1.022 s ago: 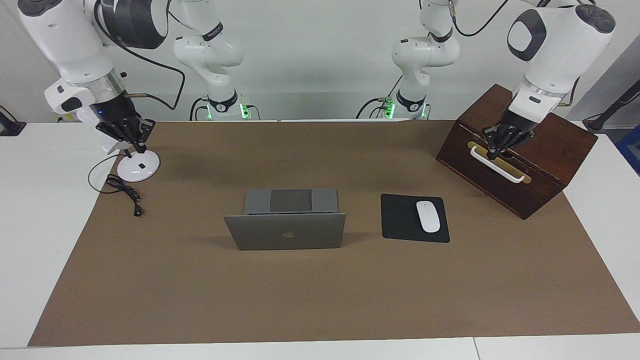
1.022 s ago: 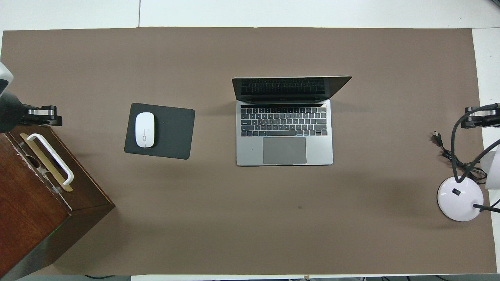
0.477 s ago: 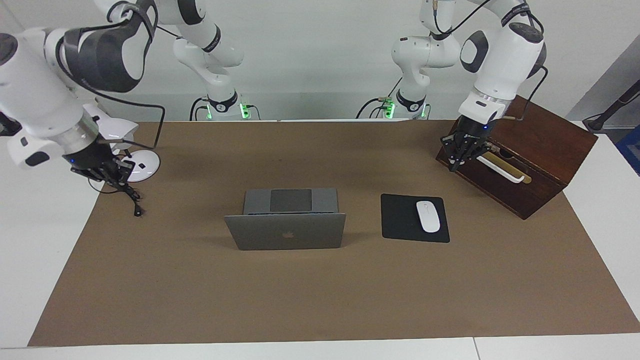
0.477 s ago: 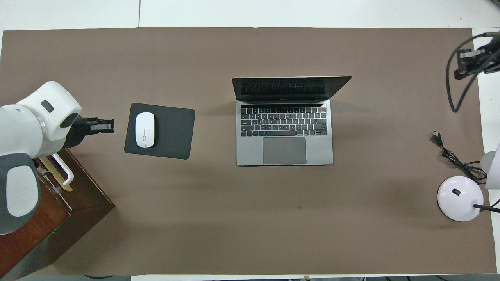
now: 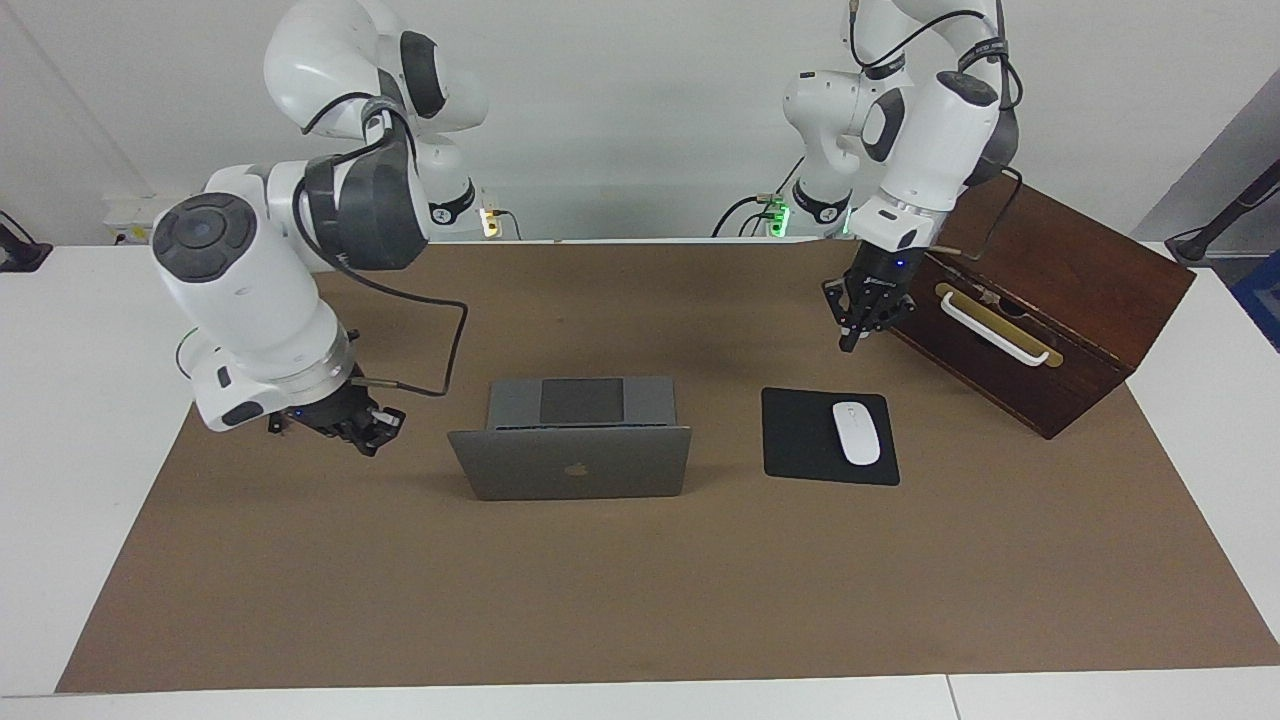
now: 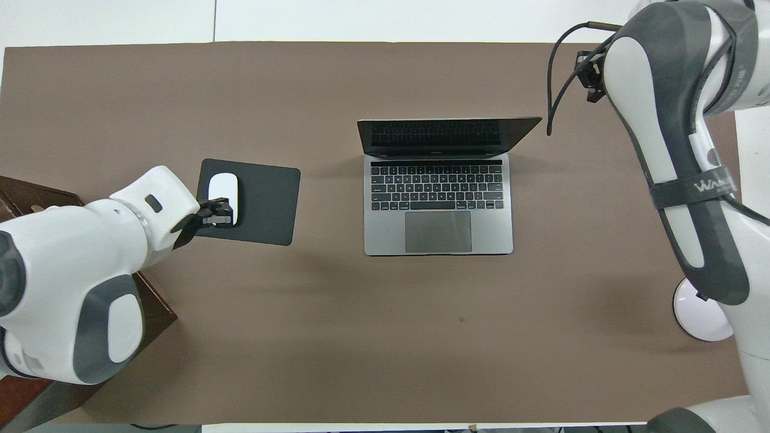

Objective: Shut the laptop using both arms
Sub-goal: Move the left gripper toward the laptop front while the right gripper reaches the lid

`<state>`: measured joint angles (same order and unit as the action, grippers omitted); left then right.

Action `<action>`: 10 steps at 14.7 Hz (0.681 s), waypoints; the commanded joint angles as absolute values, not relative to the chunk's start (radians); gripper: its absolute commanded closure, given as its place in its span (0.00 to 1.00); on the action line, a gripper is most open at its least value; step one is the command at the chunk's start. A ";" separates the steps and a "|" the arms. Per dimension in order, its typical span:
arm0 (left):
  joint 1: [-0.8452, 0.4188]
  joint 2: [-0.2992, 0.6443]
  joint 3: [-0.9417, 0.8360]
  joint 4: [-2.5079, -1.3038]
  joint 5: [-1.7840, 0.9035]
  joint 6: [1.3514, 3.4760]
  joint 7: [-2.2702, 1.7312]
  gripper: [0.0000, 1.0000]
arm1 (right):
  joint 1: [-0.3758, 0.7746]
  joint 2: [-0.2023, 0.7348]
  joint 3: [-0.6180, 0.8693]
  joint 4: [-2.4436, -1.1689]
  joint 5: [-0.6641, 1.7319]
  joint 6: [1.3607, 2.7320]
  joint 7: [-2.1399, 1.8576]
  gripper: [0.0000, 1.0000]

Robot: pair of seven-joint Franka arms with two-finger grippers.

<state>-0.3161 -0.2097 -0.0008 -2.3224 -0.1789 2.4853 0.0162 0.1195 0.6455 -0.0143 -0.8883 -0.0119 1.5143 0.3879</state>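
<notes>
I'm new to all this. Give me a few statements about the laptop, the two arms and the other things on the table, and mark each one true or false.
1. The laptop is open. True.
2. The right gripper is touching the laptop's lid. False: it hangs beside the laptop, toward the right arm's end of the table, with a gap between them.
3. The mouse lies on the mouse pad. True.
4. The left gripper holds the mouse. False: it is up in the air near the wooden box and holds nothing.
5. The wooden box has a white handle. True.
6. The mouse pad is bigger than the laptop. False: the laptop is the bigger one.
</notes>
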 commanded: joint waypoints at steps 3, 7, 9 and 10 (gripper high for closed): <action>-0.422 -0.226 0.014 -2.465 -0.198 2.702 0.015 1.00 | 0.147 0.657 -0.020 -0.857 -0.048 1.525 0.471 1.00; -0.526 -0.163 0.014 -2.532 -0.198 2.909 -0.006 1.00 | 0.130 0.658 -0.009 -0.862 -0.049 1.578 0.410 1.00; -0.567 -0.140 0.014 -2.546 -0.198 2.973 -0.008 1.00 | 0.135 0.663 -0.009 -0.864 -0.049 1.609 0.385 1.00; -0.589 -0.130 0.014 -2.557 -0.198 3.003 -0.008 1.00 | 0.137 0.669 -0.009 -0.864 -0.048 1.623 0.382 1.00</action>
<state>-0.5425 -0.1429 -0.0002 -2.5305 -0.1803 2.9309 -0.0074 0.1376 0.6497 -0.0146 -0.8771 -0.0330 1.5932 0.4090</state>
